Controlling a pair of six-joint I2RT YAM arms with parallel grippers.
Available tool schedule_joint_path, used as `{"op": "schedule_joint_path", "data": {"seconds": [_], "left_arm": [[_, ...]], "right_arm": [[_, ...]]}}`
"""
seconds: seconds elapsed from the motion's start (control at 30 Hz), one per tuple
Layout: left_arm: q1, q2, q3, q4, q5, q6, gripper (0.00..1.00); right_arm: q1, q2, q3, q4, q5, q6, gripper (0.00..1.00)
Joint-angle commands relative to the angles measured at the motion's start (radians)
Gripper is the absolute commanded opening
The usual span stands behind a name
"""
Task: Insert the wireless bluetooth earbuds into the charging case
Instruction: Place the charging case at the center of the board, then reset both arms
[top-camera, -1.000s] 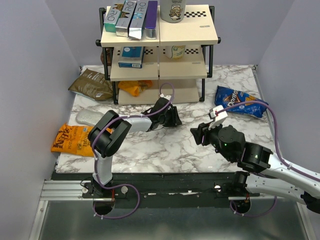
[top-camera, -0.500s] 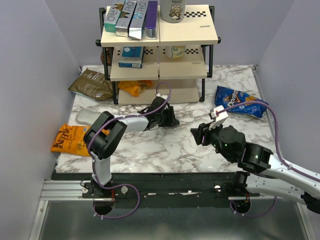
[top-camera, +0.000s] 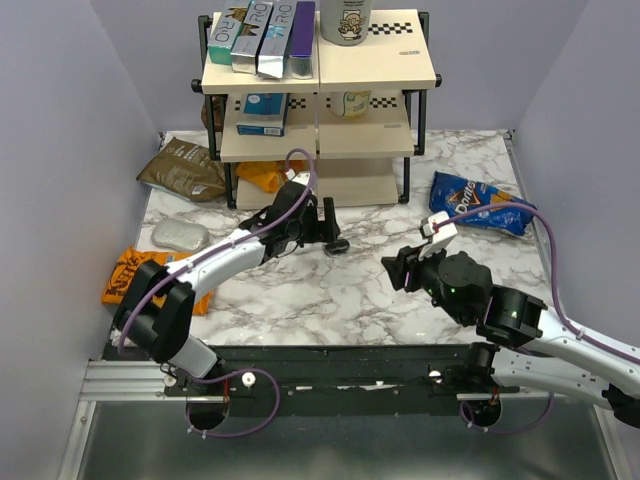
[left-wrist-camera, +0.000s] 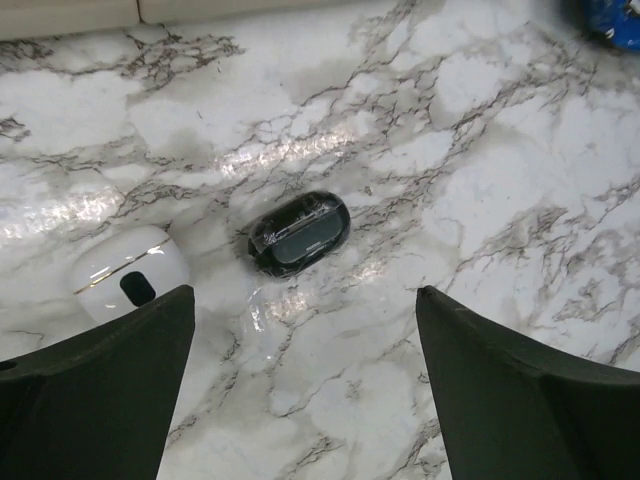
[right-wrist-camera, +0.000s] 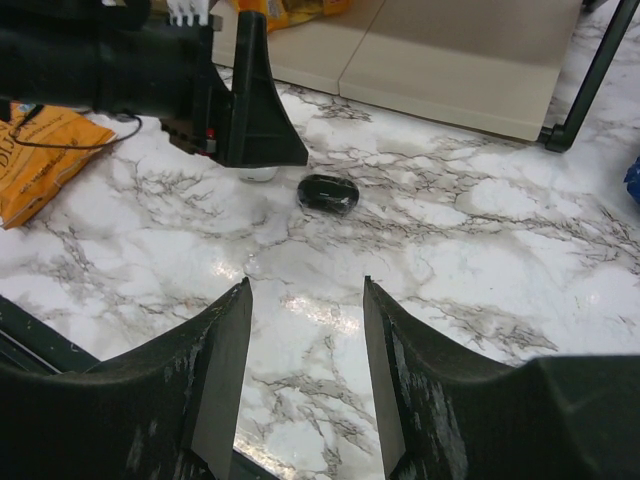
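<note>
Left fingers (left-wrist-camera: 90, 400) hide part of white case (left-wrist-camera: 130, 283) beside black pod (left-wrist-camera: 298, 232).

- Left arm (top-camera: 215, 260): silver-white links, bulky black joint housings.
- Right arm (top-camera: 515, 318): same build, with a small green light on one black housing.
- Purple cable (top-camera: 300, 152) looped at the left wrist, another (top-camera: 547, 250) along the right arm.
- Left fingers (left-wrist-camera: 100, 400): matte black, broad wedges.
- Right fingers (right-wrist-camera: 215, 390): black, ribbed.
- White block (top-camera: 438, 230) at the right wrist.
- Bases bolted to a black bar (top-camera: 350, 378) at the table's near edge.
</note>
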Motion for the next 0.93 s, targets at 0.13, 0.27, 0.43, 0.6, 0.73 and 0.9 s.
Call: {"op": "schedule_joint_path", "data": {"seconds": [0.13,0.27,0.43,0.6,0.73,0.9], "left_arm": [[-0.004,-0.382,-0.155,-0.080,-0.360,0.006,0.99],[0.002,-0.566,-0.273,-0.095,-0.573,-0.105,0.99],[0.006,-0.650,-0.233,-0.213,-0.555,-0.132,0.99],[0.005,-0.673,-0.202,-0.241,-0.471,-0.118,0.99],[0.005,-0.690,-0.224,-0.216,-0.437,-0.084,0.99],[0.005,-0.704,-0.222,-0.241,-0.466,-0.083,0.99]], "right_arm": [[0.000,-0.026,-0.003,0.004,0.036,-0.040,0.58],[0.000,-0.025,-0.013,0.001,0.069,-0.088,0.60],[-0.002,-0.014,-0.031,0.009,0.077,-0.109,0.62],[-0.002,0.006,-0.019,0.023,0.070,-0.063,0.64],[0.000,-0.014,-0.036,0.093,0.048,-0.086,0.66],[-0.002,-0.035,-0.060,0.150,0.027,-0.145,0.69]]}}
